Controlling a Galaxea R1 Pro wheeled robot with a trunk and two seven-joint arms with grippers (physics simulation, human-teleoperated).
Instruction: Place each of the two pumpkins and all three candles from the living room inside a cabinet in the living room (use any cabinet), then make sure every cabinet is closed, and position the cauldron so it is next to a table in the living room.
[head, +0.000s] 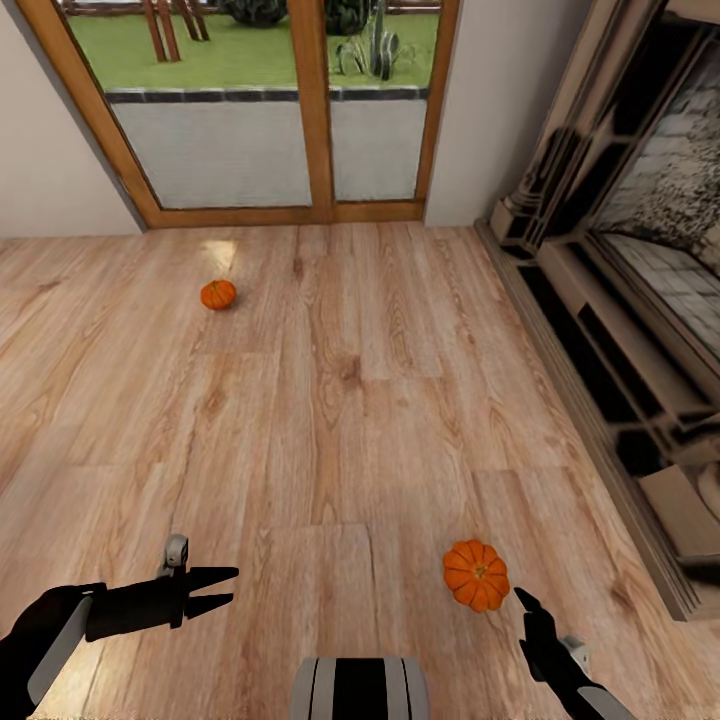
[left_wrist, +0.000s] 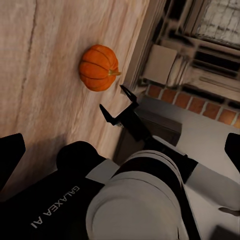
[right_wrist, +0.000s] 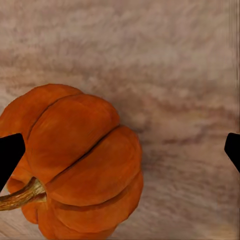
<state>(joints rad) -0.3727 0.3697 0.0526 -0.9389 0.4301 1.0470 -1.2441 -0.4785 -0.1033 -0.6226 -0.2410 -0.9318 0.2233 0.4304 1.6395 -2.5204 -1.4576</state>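
Beware of closing now: with the right gripper (head: 530, 612) spread wide and empty just beside the near pumpkin (head: 477, 574) on the wooden floor (head: 350, 400), off-centre toward one fingertip (right_wrist: 10, 152), easy to clip a rib and roll it away.

Black arms (head: 60, 625), white cuffs, "GALAXEA AI" lettering.

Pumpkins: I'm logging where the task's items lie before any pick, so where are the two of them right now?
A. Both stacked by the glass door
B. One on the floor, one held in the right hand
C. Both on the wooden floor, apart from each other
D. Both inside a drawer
C: the near pumpkin lies on the floor just ahead of the open right hand, and the far pumpkin lies toward the glass door.
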